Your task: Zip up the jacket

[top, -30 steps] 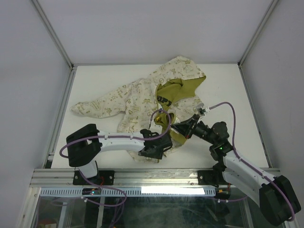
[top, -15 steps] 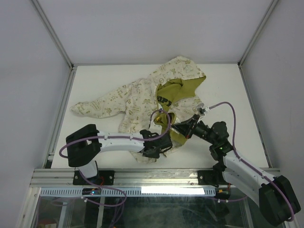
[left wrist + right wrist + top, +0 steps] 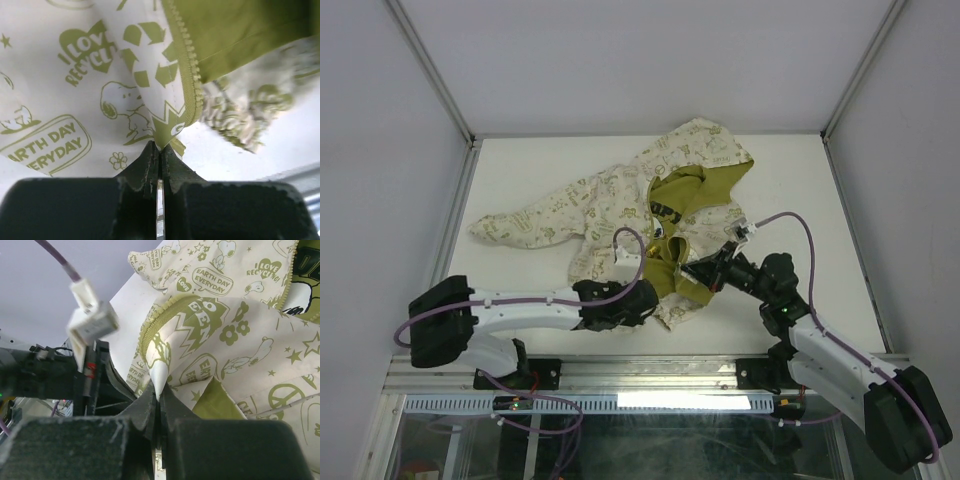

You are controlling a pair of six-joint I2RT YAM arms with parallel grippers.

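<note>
The jacket (image 3: 605,205) lies unzipped on the white table, hood at the back right and olive lining showing at its open front. My left gripper (image 3: 655,300) is at the jacket's near hem. In the left wrist view it (image 3: 159,146) is shut on the jacket's bottom corner, just below the olive zipper teeth (image 3: 186,65). My right gripper (image 3: 692,270) comes in from the right at the other front panel. In the right wrist view it (image 3: 159,392) is shut on a pinched fold of printed fabric (image 3: 235,330). The zipper slider is not visible.
The table (image 3: 520,160) is bounded by grey walls with metal posts left and right. An aluminium rail (image 3: 640,375) runs along the near edge. A purple cable loops over the jacket near my left wrist (image 3: 625,240). A white cable connector (image 3: 92,322) hangs in the right wrist view.
My left gripper closed on the jacket's bottom corner, and the left arm swung lower and leftward, stretching out along the near edge. The right arm has barely moved.
</note>
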